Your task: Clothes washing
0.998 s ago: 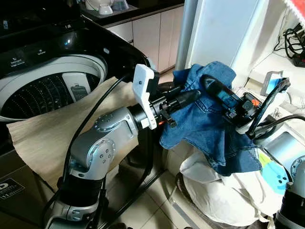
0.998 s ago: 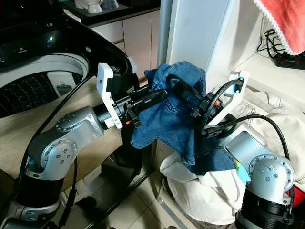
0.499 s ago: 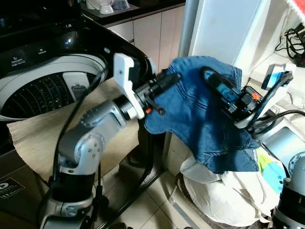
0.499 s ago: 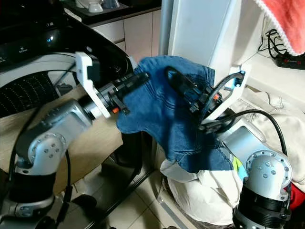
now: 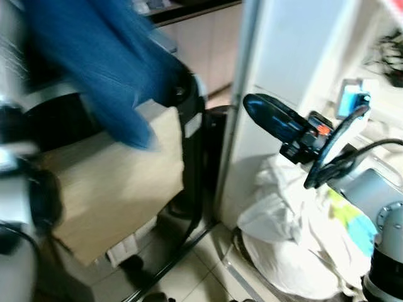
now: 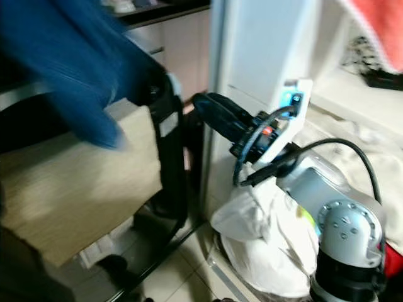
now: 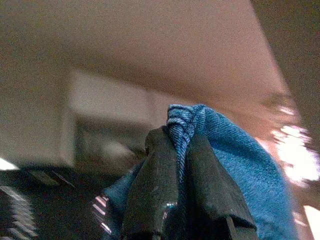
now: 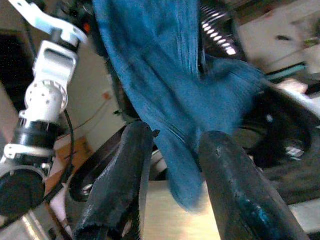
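The denim garment (image 5: 107, 75) was motion-blurred and cut off at the top edge; the washing machine (image 5: 56, 119) lay mostly hidden behind it.

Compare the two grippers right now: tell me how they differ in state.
The left gripper is shut on the denim garment, a fold pinched between its fingers; the right gripper is open and holds nothing. The left carries the denim up by the washer; the right hangs over the white laundry bag. Both have long black fingers.
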{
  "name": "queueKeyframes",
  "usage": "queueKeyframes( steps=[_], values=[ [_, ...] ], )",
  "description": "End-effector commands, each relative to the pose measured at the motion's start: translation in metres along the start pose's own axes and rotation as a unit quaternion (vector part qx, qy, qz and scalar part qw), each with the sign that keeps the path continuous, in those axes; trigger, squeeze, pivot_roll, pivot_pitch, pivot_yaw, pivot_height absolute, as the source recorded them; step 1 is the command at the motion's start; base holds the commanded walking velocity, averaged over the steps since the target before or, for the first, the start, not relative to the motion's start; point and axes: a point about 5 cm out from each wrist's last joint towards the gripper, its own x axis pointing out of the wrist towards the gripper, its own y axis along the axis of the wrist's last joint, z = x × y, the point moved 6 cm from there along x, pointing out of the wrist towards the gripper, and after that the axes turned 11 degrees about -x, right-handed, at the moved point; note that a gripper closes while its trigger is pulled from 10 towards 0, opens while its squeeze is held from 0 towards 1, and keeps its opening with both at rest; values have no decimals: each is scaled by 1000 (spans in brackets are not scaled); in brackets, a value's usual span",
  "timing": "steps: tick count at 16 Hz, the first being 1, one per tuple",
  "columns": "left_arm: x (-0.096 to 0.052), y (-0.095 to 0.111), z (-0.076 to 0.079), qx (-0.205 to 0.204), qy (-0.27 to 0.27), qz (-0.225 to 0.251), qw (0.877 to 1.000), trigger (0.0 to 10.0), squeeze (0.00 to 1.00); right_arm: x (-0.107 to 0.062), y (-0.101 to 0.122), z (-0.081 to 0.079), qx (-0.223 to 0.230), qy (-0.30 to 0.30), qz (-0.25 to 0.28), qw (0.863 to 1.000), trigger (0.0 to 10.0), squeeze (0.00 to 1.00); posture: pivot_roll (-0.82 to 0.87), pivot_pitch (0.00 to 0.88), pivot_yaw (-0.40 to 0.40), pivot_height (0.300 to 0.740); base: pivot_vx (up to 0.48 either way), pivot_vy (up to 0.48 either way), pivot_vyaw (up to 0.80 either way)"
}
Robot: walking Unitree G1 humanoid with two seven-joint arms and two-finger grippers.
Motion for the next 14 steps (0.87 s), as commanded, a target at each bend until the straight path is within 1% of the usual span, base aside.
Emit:
queueKeyframes(
  steps=[1,2,3,4,5,6,8,9,10,12,14],
  values=[
    [2,-15,9,36,-17,-18,999,0,0,4,6,-4,-23,4,5,1000,10000,0,-28,0,14,740,0,0,0],
    [-6,-62,16,36,-44,-115,992,0,0,7,-3,-4,-37,1,-23,999,10000,0,-30,0,11,740,0,0,0],
    [-27,-113,25,35,-75,-225,971,0,0,8,-15,-3,-47,-2,-56,997,10000,0,-30,0,11,740,0,0,0],
    [-61,-160,38,46,-125,-319,938,10000,0,8,-32,-2,-67,-7,-103,992,10000,0,-29,0,10,740,0,0,0],
    [-81,-182,43,54,-146,-355,922,10000,0,8,-45,-1,-87,-10,-138,987,10000,0,-29,0,10,740,0,0,0],
    [-98,-198,47,53,-163,-384,907,10000,0,6,-57,1,-110,-15,-172,979,10000,0,-40,0,13,740,0,0,0],
    [-117,-216,47,44,-173,-427,887,10000,0,3,-69,-1,-134,-13,-203,970,10000,0,-44,0,15,740,0,0,0],
    [-124,-222,49,23,-185,-449,874,10000,1000,0,-76,-5,-141,-6,-214,967,10000,0,-51,0,20,740,0,0,0],
    [-122,-221,49,19,-186,-448,874,10000,1000,0,-76,-6,-142,-5,-214,966,10000,0,-51,0,20,740,0,0,0],
    [-114,-218,39,37,-175,-442,879,10000,1000,-1,-76,-4,-147,-14,-214,966,10000,0,-49,0,20,740,0,0,0],
    [-109,-215,29,56,-166,-435,883,10000,1000,-1,-76,6,-154,-36,-215,964,10000,0,-46,0,19,740,0,0,0]
  ],
)
